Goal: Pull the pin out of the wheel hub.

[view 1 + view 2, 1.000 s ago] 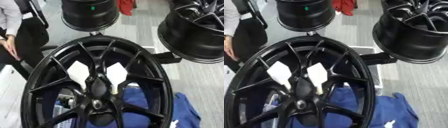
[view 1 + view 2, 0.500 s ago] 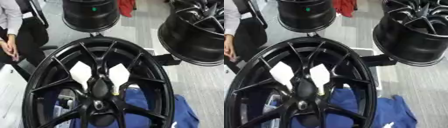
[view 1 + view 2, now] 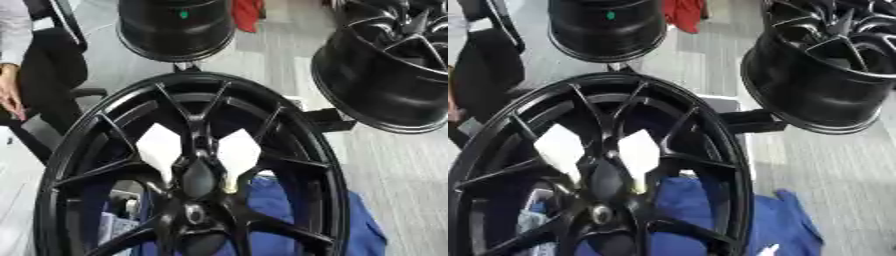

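A large black alloy wheel [image 3: 197,165] fills the lower left of both views, its thin spokes running into the hub [image 3: 198,197]. On the hub sits a small silvery round spot [image 3: 193,214], also seen in the right eye view [image 3: 601,214]. I cannot tell whether it is the pin. Neither of my hands shows in either view.
Two more black wheels stand behind: one at the top centre [image 3: 175,27], one at the right [image 3: 389,70] on a dark mount. A blue cloth [image 3: 302,220] lies under the front wheel. White patches [image 3: 159,150] show between the spokes. A person sits at the far left [image 3: 22,55].
The whole picture has shifted slightly, so the camera moved. The wheels and cloth keep their places relative to each other.
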Controlling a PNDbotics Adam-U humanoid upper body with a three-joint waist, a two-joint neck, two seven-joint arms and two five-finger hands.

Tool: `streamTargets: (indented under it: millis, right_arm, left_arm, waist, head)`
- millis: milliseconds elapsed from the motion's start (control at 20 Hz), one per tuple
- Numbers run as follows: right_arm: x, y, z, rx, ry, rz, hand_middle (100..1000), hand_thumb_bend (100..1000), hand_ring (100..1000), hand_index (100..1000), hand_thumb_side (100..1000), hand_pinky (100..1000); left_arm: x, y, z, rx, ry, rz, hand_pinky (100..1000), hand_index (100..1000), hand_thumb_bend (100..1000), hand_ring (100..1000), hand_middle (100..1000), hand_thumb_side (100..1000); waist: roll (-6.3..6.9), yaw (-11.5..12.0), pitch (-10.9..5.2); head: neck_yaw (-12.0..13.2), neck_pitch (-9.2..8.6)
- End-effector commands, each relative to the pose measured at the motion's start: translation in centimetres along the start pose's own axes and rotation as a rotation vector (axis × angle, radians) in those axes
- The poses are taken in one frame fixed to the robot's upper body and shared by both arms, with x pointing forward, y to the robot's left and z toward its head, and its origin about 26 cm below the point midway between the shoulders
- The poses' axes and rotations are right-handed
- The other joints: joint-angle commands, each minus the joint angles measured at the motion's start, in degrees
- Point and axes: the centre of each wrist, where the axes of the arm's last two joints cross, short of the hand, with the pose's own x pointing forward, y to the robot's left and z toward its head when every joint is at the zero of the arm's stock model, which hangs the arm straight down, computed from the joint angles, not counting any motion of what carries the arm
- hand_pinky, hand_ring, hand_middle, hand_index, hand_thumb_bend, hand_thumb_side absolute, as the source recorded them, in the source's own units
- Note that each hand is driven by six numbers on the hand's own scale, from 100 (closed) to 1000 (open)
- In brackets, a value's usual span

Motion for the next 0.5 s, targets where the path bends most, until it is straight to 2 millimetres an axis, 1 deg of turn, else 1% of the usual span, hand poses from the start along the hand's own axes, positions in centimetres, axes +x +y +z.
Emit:
streamTargets:
  millis: [50,100,200,250,400,500]
  right_arm:
    - [1.6,-1.3,-1.6,0.064,-0.045,0.040,663,100,724,822,281,762]
    - [1.7,-1.4,-1.7,0.072,-0.045,0.042,663,100,724,822,281,762]
    - [2.3,-1.3,-2.0,0.158,-0.039,0.063,674,100,743,826,350,784]
    - [2.7,-1.4,-2.2,0.214,-0.031,0.076,676,100,745,827,349,788]
    - [3.3,-1.3,-2.5,0.378,-0.008,0.149,717,100,782,840,355,840]
    - [3.7,-1.4,-2.7,0.484,-0.007,0.210,737,100,800,846,342,864]
  left_arm:
    - [0.8,0.2,-0.8,-0.021,-0.045,-0.012,819,827,276,621,665,286]
    - [0.8,0.2,-0.8,-0.021,-0.046,-0.012,819,827,276,621,665,286]
    - [0.8,0.2,-0.9,-0.022,-0.049,-0.012,819,827,281,622,664,284]
    - [0.9,0.2,-1.0,-0.019,-0.053,-0.011,819,827,281,622,664,284]
    - [0.8,0.2,-0.9,-0.018,-0.047,-0.012,818,826,284,622,664,290]
    - [0.8,0.3,-0.9,-0.008,-0.046,-0.015,818,826,287,622,663,289]
  waist:
    - [0.23,-0.2,-0.88]
    - [0.24,-0.2,-0.84]
    - [0.06,-0.1,-0.65]
    - [-0.09,-0.2,-0.63]
    - [-0.60,-0.6,-1.01]
    - [-0.83,-1.0,-1.31]
  head:
    - [0.9,0.32]
    - [1.0,0.35]
    - [1.3,1.16]
    - [1.4,1.47]
    - [1.6,2.55]
    - [1.4,2.50]
